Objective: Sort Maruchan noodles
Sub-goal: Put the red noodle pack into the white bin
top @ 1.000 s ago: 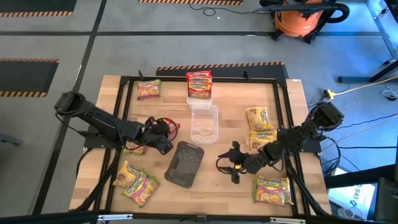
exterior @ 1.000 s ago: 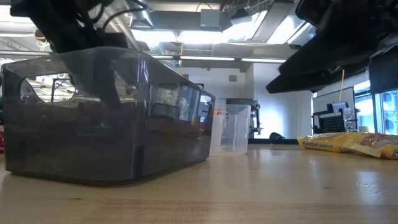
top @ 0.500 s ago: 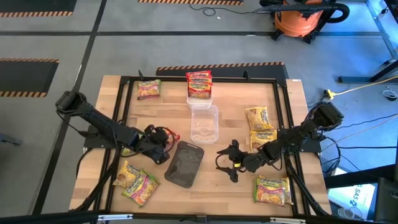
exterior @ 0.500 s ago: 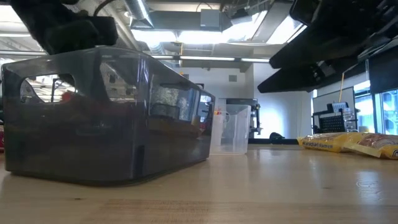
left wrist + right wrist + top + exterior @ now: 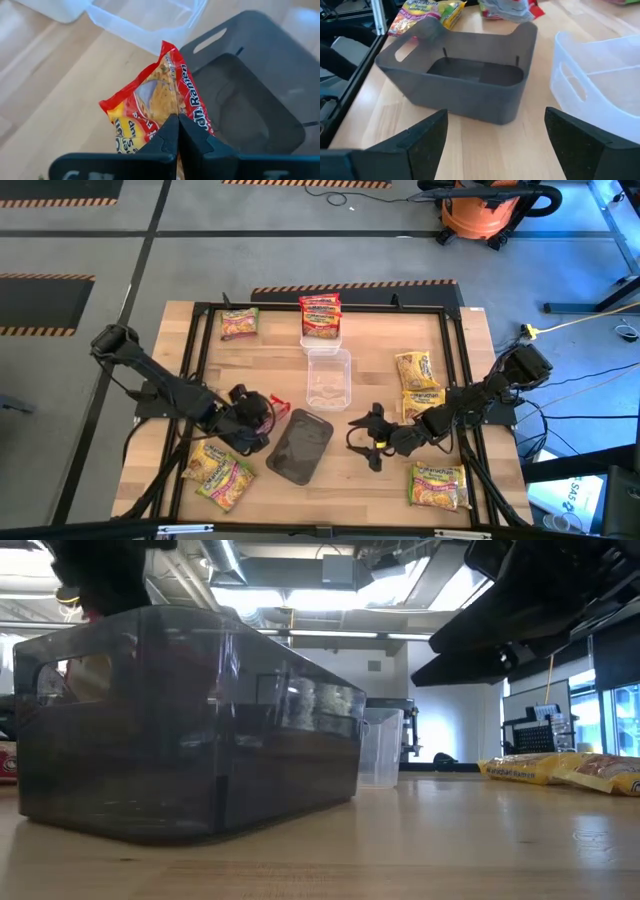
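- Left claw [image 5: 176,131] clenched on a red ramen packet [image 5: 160,102], fingers pinching one short end, the packet's long axis running straight out ahead of the fingertips.
- Dark grey bin [image 5: 250,95] just ahead of and beside that packet's far end, open mouth up; packet tip near the bin's rim, not yet over the hollow.
- Judged next: carry forward and a little across, so the packet hangs over the bin before letting go.
- Clear bin [image 5: 328,378] farther ahead of the left claw, beyond the packet.
- Right claw [image 5: 372,438] released, fingers spread wide, facing the dark grey bin from its other side, holding nothing, waiting.
- Left arm clearly nearer the work; other packets scattered on the wooden surface [image 5: 380,340], well apart from both claws.
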{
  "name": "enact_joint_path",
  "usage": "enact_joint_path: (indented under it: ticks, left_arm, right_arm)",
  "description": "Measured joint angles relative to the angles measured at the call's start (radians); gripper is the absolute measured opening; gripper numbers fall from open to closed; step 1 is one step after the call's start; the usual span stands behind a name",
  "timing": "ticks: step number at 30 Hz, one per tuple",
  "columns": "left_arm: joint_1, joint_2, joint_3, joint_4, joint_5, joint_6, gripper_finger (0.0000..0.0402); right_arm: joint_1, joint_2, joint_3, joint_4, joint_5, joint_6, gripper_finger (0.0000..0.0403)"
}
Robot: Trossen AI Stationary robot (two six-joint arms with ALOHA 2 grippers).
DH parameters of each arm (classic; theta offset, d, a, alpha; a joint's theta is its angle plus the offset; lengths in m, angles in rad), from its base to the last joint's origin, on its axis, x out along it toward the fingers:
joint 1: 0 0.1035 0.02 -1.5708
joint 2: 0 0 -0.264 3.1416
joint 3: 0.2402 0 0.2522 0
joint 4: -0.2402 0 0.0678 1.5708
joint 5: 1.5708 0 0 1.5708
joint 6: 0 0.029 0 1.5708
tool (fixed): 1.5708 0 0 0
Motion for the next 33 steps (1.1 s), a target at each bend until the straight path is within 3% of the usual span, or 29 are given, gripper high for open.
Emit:
enact_joint_path:
  ticks: [7,15,24,33]
  left_arm:
    - [-0.031,0.000,0.100,0.026,-0.047,0.100,0.0000]
    - [-0.047,0.000,0.127,0.253,-0.014,0.312,0.0000]
    - [-0.045,0.000,0.127,0.410,0.000,0.465,0.0000]
    - [-0.017,0.000,0.127,0.447,0.048,0.501,0.0000]
  right_arm:
    - [-0.006,0.000,0.042,0.001,0.034,-0.082,0.0308]
    - [-0.068,0.000,0.105,0.003,0.035,-0.279,0.0308]
    - [-0.172,0.065,0.193,0.181,-0.192,-0.496,0.0308]
    - [-0.217,0.200,0.372,0.176,-0.316,-0.634,0.0308]
